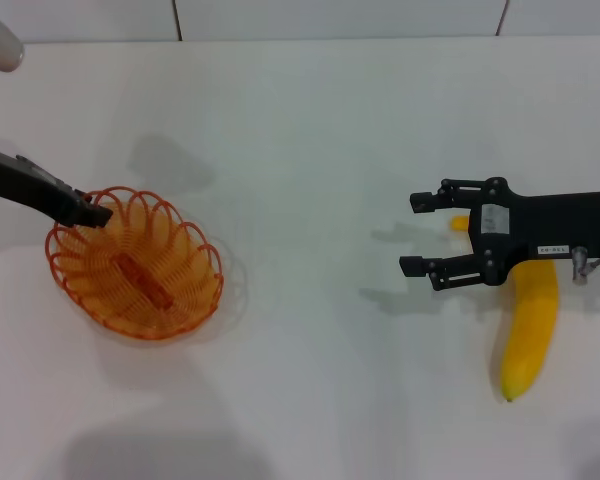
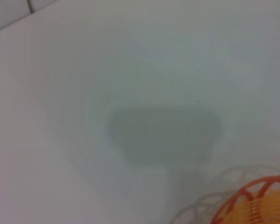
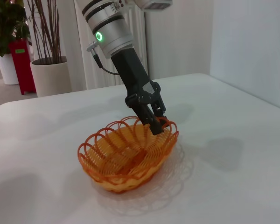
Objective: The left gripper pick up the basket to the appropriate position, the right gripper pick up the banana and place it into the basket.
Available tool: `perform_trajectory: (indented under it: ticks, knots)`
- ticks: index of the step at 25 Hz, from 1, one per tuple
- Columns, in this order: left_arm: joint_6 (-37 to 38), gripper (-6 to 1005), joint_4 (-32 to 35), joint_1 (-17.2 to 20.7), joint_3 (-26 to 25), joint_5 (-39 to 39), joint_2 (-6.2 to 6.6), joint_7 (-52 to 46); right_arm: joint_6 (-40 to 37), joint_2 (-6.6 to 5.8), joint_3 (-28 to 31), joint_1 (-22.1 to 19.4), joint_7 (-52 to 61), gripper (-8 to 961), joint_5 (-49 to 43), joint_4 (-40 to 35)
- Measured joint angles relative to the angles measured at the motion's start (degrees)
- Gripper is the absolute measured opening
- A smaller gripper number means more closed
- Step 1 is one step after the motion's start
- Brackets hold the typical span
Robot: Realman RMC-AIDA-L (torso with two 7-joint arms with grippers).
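worktop [image 1: 310,130] wide open between basket [image 1: 135,265] and banana [image 1: 530,330] | left gripper [image 1: 92,213] sits at basket's rim | right gripper [image 1: 416,234] hangs over banana

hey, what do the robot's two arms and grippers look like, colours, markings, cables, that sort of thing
The left gripper is a plain black two-fingered claw on a black wrist block, below a silver-grey ribbed arm with a glowing green ring light and a thin dark cable. The right gripper is black with linked finger bars, a white label on its body, a smaller white tag, and a white arm behind.
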Motion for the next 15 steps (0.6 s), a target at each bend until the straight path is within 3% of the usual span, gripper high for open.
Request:
perform_trajectory:
  ticks: [1, 6, 12, 15]
  knots:
    - [0.0, 543, 0.0, 0.0, 0.0, 0.0, 0.0, 0.0, 0.0, 0.0, 0.0, 0.0, 0.0, 863, 0.0, 0.0]
    - [0.0, 326, 0.0, -0.1, 0.0, 0.1, 0.0, 0.0, 0.2, 0.0, 0.0, 0.0, 0.0, 863, 0.0, 0.0]
    - [0.0, 134, 0.0, -0.1, 0.0, 0.2, 0.0, -0.1, 1.2, 0.0, -0.2, 0.1, 0.1, 863, 0.0, 0.0]
    - [0.1, 114, 0.2, -0.1, 0.0, -0.2, 0.0, -0.2, 1.3, 0.05, -0.3, 0.1, 0.1, 863, 0.0, 0.0]
